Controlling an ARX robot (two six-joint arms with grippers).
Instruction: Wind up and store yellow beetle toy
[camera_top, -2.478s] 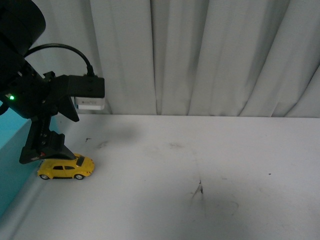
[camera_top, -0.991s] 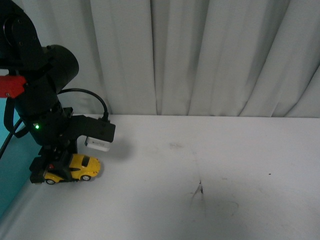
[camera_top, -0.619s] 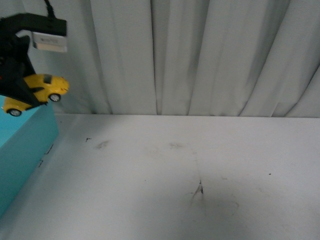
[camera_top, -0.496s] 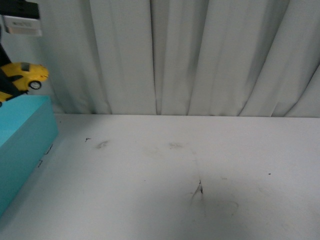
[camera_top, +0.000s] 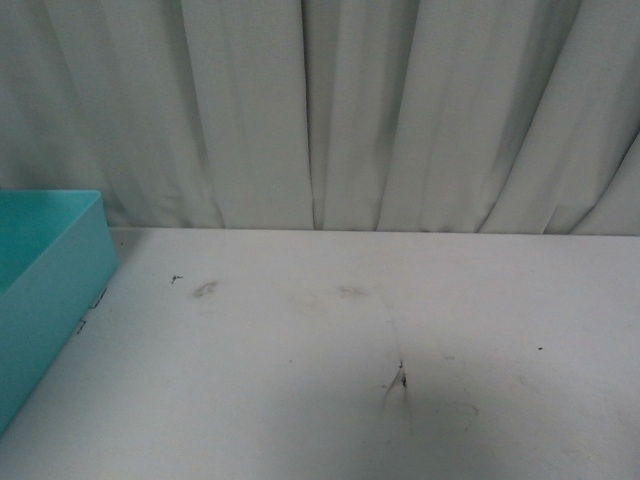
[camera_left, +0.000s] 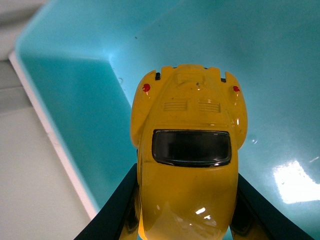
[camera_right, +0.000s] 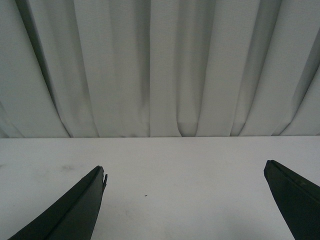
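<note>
Only 1 yellow beetle toy (camera_left: 187, 165), prob. gripped.

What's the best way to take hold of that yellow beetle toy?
Pinch the yellow beetle toy across its two flanks near the doors, coming in over the roof, as the left gripper holds it above the teal bin. Those sides look flatter and parallel; the domed roof and rounded tail would likely slip.
</note>
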